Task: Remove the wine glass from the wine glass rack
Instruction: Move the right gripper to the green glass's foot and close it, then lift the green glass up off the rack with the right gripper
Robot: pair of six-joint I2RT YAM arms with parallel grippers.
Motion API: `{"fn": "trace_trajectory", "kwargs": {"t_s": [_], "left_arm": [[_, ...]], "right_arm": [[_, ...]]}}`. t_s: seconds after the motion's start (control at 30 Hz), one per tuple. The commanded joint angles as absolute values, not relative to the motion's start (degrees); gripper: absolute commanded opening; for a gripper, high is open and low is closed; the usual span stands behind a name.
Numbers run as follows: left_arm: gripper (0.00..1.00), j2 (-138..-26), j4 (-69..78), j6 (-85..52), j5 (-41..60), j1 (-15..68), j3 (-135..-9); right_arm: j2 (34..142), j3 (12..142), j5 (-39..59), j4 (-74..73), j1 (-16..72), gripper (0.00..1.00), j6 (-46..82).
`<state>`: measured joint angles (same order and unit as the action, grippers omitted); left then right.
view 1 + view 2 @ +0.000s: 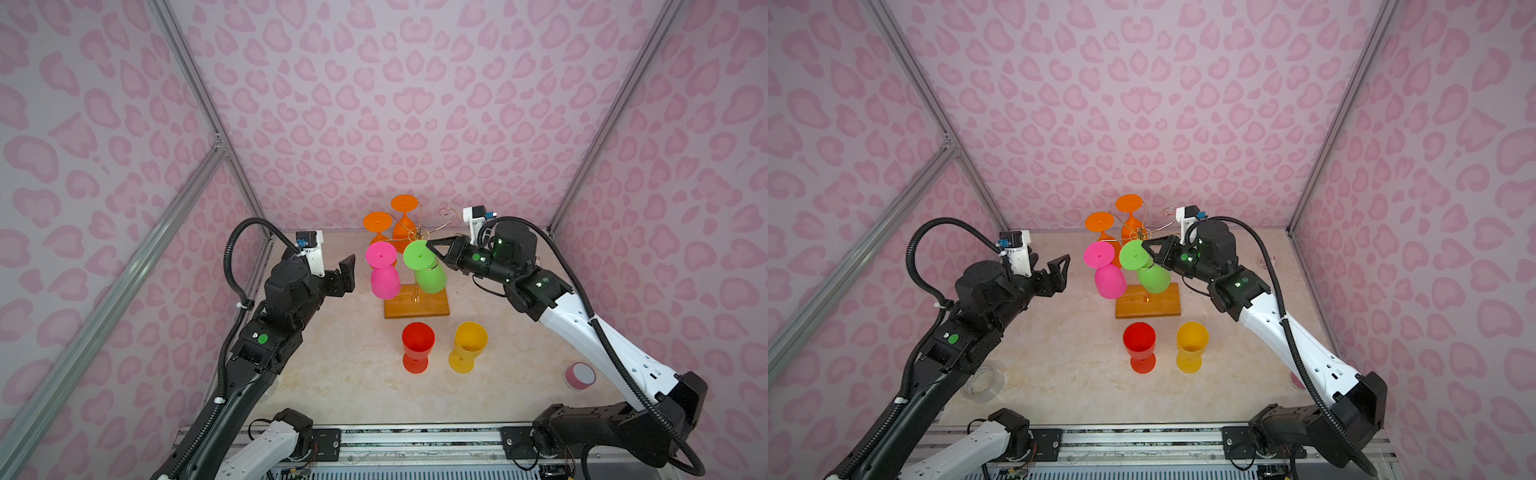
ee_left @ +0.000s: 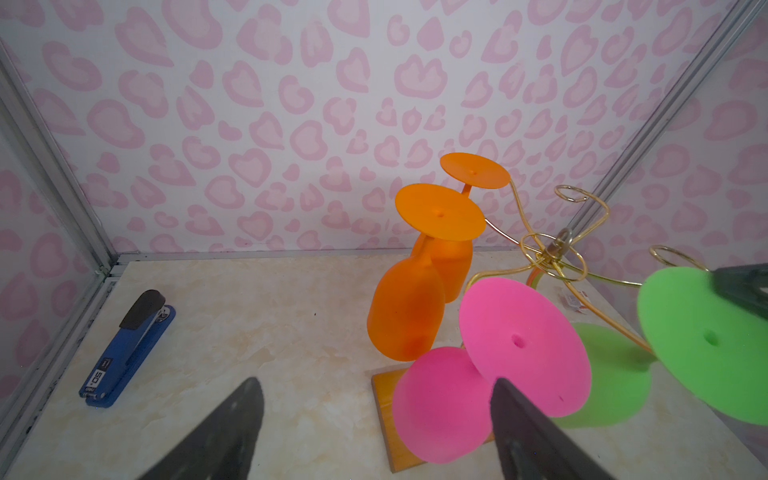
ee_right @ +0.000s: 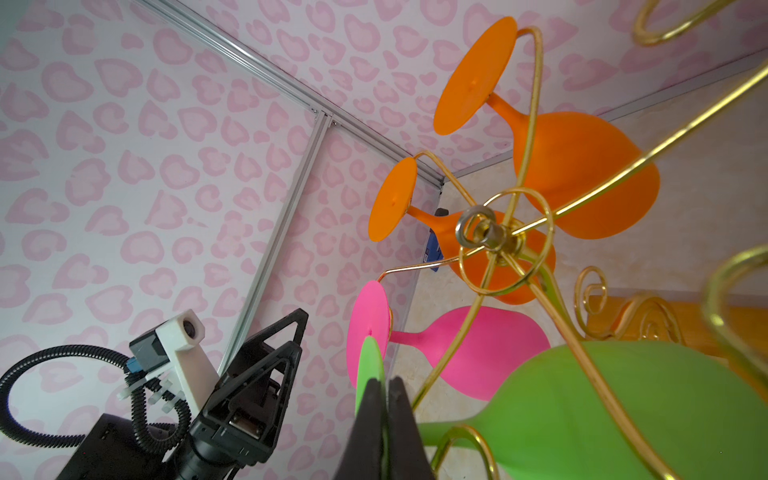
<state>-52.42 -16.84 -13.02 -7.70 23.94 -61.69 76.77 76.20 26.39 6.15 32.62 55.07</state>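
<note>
Right claw (image 1: 429, 244) clamped on foot disc of green wine glass (image 1: 431, 281); glass upside down, apparently hooked on rack (image 1: 432, 309), middle of table (image 1: 332, 374). Left claw (image 1: 1064, 262) open, near pink glass (image 1: 384, 282), not touching.

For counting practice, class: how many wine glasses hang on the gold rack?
4: rear orange glass, second orange glass left of it, pink glass front left, green glass front right, pinched by the right gripper. None seems hidden.
</note>
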Motion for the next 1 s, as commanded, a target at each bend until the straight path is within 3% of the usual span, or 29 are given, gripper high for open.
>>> {"fn": "trace_trajectory", "kwargs": {"t_s": [0.0,0.53,0.97], "left_arm": [[0.87,-51.95,-14.19,-13.42,-7.21,23.74,-61.35],[0.88,-50.38,-15.03,-12.83,-6.07,23.38,-60.82],[0.88,-51.93,-15.03,-12.3,-5.14,23.31,-62.26]], "right_arm": [[77.57,76.98,24.92,5.88,32.56,0.0,54.18],[76.7,77.64,23.12,6.67,28.91,0.0,53.96],[65.12,70.28,24.94,8.77,21.9,0.0,55.31]]}}
